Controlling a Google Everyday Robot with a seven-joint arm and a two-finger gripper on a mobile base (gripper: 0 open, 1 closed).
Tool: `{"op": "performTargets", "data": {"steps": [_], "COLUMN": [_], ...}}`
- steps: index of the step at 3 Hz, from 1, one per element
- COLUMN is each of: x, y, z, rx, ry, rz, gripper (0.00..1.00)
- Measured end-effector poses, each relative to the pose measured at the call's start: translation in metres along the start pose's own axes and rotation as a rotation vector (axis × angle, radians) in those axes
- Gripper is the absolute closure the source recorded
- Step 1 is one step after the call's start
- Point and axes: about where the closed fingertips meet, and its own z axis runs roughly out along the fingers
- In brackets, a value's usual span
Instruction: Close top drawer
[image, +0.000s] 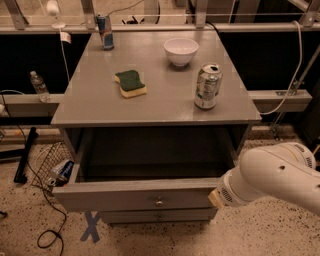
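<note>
Speckled floor (280, 235) underfoot; wide grey wood-grain top drawer (115, 197) stands open, gripper (216, 198) at its front corner, grip state untellable.

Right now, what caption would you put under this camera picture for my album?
Robot's end effector at the right front corner of the open top drawer; can, bowl and sponge on top.

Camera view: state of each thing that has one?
Wide grey wood-grain top drawer: pulled out, open.
Grey drawer below it: shut.
Silver soda can: upright.
White bowl: upright.
Green-and-yellow sponge: flat, green side up.
Blue can: upright.
Hand: at drawer front's right end, behind white arm.
</note>
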Motion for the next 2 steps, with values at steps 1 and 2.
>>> {"op": "performTargets", "data": {"steps": [1,2], "x": [-0.013,-0.031], "y": [-0.005,-0.009], "z": [0.009,0.027], "rx": [-0.023,-0.064], "ry": [-0.047,-0.065], "rz": [-0.012,-0.047], "gripper": [1.00,1.00]}}
